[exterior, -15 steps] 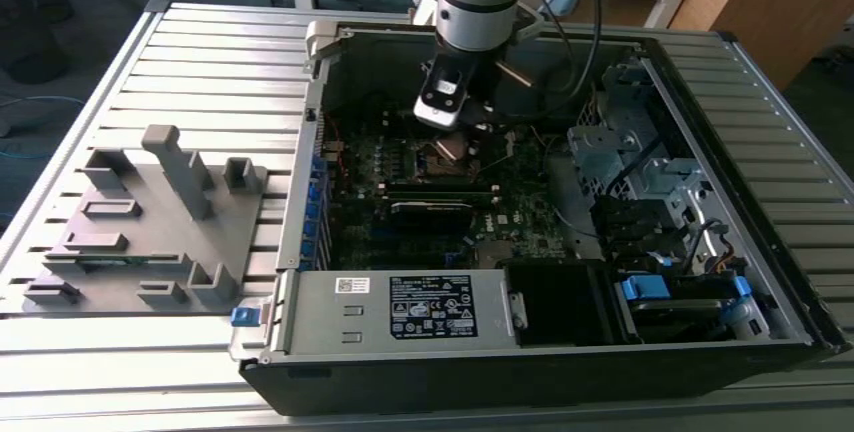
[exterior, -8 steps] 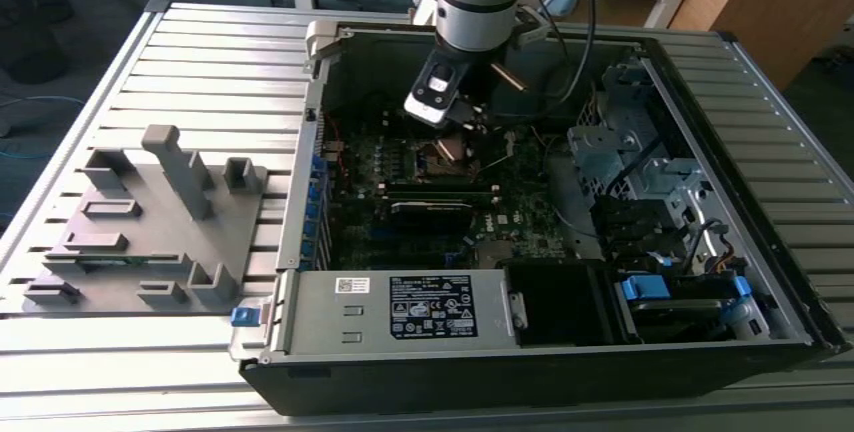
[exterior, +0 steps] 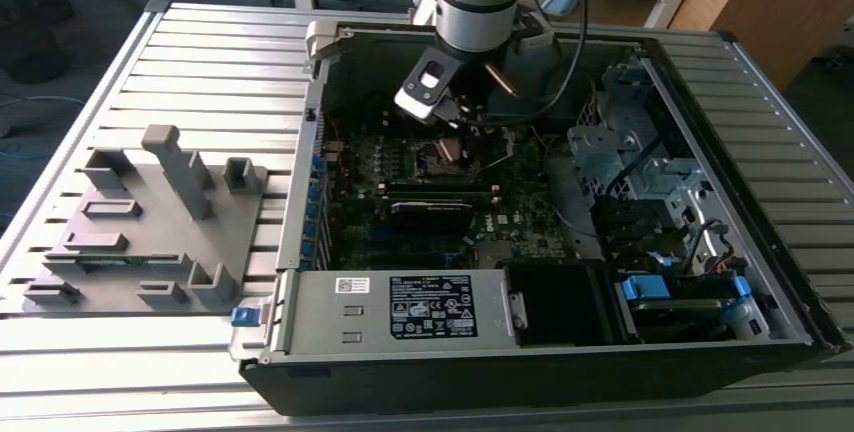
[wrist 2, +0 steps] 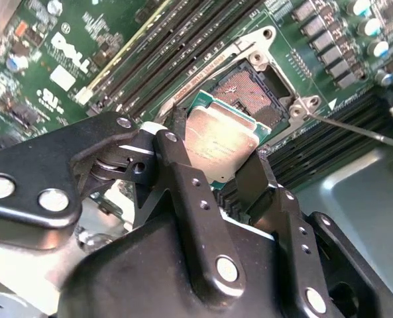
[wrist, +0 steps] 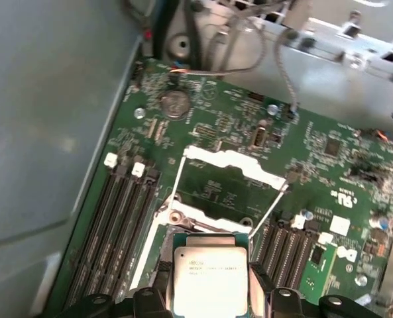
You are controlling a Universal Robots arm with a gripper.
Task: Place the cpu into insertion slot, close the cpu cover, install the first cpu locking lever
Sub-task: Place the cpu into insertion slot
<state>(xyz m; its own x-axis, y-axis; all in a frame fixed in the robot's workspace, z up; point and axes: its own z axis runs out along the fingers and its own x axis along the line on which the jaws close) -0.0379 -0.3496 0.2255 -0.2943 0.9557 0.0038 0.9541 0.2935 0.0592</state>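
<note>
The cpu (wrist 2: 221,140), silver top up, is pinched by two opposite edges btw the black fingers (wrist 2: 256,182) of the gripper (wrist 2: 217,156), closed just to chip width. It hangs over one edge of the bare socket (wrist 2: 249,93), not seated. In the first wrist view the cpu cover (wrist: 232,160) stands swung open beyond the socket, w/ thin lever rods (wrist: 173,189) alongside. In the exterior view the arm (exterior: 474,2) reaches into the open PC case (exterior: 534,382) near its 12 o'clock side, w/ the power supply (exterior: 400,307) at 6 o'clock. A grey fixture (exterior: 147,222) lies on the slatted table (exterior: 214,62) at 9 o'clock of the case.
</note>
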